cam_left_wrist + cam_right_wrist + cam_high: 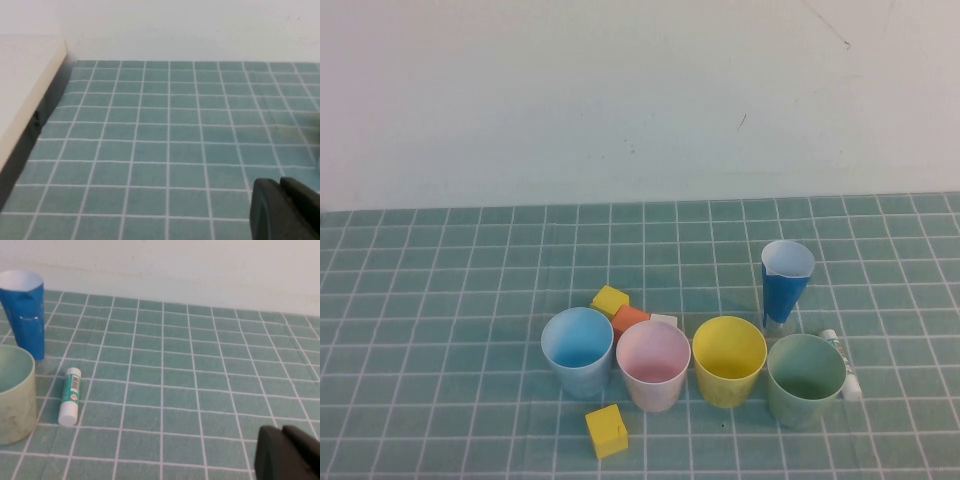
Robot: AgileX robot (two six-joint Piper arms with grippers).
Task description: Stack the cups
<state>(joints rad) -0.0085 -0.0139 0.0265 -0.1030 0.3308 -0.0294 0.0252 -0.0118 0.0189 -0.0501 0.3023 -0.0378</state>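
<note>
Across the lower middle of the high view, four pastel tumblers stand upright in a row on the green tiled tabletop (440,300): the light blue cup (578,350) at the left, the pink cup (653,364) touching or just beside it, the yellow cup (729,359) next, and the pale green cup (806,378) at the right end. None sits inside another. Just behind the blue and pink cups lie a yellow block (610,299), an orange block (630,319) and a small white block (664,321); another yellow block (606,431) lies in front of the row, near the bottom edge. Behind the pale green cup stands a narrow dark blue cone cup (786,285) with a white inside, and a white glue stick (842,362) lies just to the right of the green cup. Neither arm shows in the high view. The left tool (286,209) appears only as a dark shape at the lower right of its wrist view, over bare tiles; the right tool (287,452) likewise at the lower right of its own view, well apart from the glue stick. Both tools are clenched, holding nothing.
</note>
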